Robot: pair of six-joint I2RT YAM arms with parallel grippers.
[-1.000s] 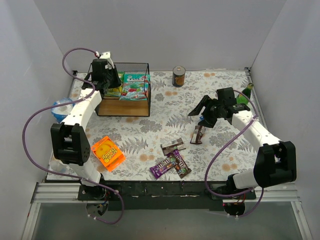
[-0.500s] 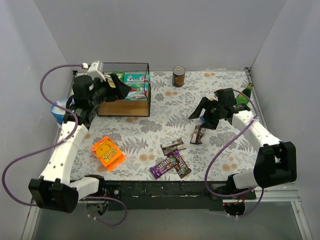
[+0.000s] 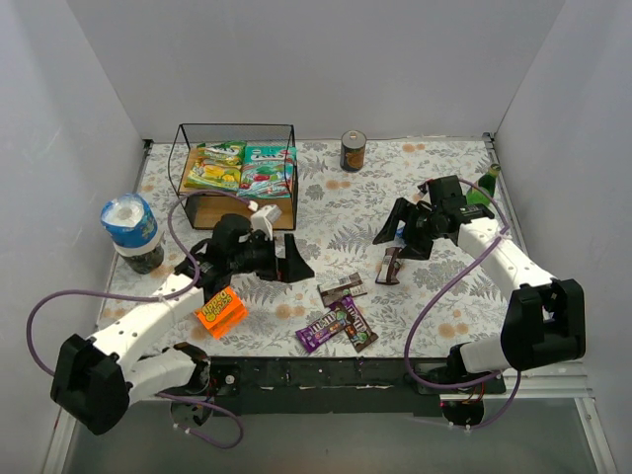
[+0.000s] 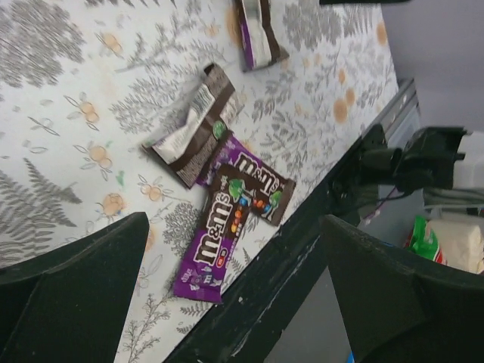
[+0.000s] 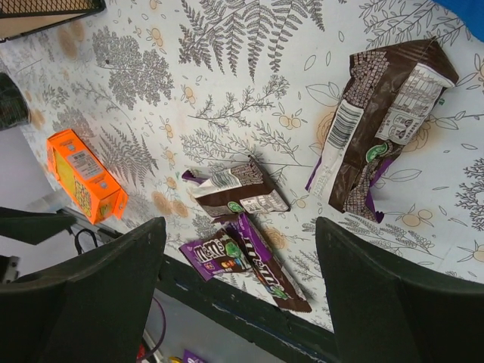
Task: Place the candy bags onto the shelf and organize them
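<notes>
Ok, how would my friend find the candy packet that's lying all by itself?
Look at the right side of the table, beside the right end effector. A brown packet lies there alone. The other loose packets huddle together nearer the front edge.

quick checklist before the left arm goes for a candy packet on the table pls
1. Left gripper open, nothing held: ok.
2. Right gripper open, nothing held: ok.
3. Target in left wrist view: ok, purple packet in plain sight.
4. Purple packet lying alone: not ok, a brown packet overlaps it.
5. Grippers apart from each other: ok.
6. Room on the shelf: ok, bare wood on its lower board.
</notes>
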